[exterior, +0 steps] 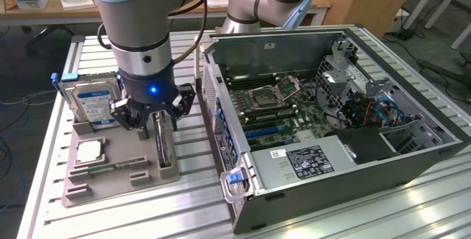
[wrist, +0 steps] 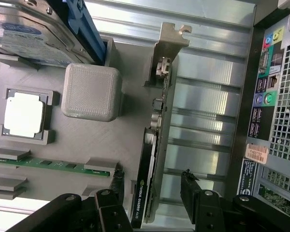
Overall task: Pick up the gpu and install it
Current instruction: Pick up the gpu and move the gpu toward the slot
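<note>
Black robot gripper point(wrist: 152, 193) is hanging low with its fingers point(wrist: 113, 186) spread wide, gripping nothing, one on each side of the thin dark gpu card with a silvery metal bracket point(wrist: 153, 140). The card is standing on edge in the gray plastic tray point(exterior: 110, 184) beside the open computer case point(exterior: 353, 178).

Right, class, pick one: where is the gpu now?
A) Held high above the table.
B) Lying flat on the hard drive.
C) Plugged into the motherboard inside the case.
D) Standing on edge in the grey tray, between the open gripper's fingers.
D: the gpu stands on edge in a slot of the grey tray, with the open gripper astride it, one finger on each side.
</note>
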`<state>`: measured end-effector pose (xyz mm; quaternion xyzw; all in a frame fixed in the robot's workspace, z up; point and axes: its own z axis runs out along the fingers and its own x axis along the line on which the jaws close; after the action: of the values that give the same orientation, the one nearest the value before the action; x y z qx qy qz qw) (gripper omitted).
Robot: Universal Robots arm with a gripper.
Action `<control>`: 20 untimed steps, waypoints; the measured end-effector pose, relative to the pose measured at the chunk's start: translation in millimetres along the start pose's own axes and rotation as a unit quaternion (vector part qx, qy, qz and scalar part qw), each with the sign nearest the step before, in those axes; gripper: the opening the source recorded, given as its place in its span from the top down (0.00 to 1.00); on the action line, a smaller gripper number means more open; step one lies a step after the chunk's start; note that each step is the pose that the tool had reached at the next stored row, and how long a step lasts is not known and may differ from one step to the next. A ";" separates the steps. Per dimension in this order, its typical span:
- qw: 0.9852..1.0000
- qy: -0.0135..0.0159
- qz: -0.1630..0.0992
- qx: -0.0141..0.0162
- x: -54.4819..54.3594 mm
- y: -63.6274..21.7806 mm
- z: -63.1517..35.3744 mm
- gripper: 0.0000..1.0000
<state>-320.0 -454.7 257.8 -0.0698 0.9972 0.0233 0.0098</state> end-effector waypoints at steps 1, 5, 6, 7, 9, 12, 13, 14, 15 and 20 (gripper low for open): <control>1.000 0.000 0.000 0.000 0.0 -0.2 0.7 0.41; 1.000 0.000 -0.001 0.000 0.2 -0.9 2.5 0.41; 1.000 0.000 -0.001 0.000 0.2 -1.0 2.7 0.41; 1.000 0.000 -0.001 0.000 0.2 -1.2 2.9 0.41; 1.000 0.000 -0.002 0.000 0.2 -1.4 3.0 0.41; 1.000 0.000 -0.002 0.000 0.2 -1.4 3.0 0.41; 1.000 0.000 -0.002 0.000 0.0 -1.5 3.1 0.41; 1.000 0.000 -0.002 0.000 -0.2 -1.5 3.1 0.41; 1.000 0.000 -0.002 0.000 -0.5 -1.6 3.2 0.41; 1.000 0.000 -0.002 0.000 -0.9 -1.6 3.8 0.41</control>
<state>-318.8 -456.0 253.9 -0.0717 0.9971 0.0232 0.0096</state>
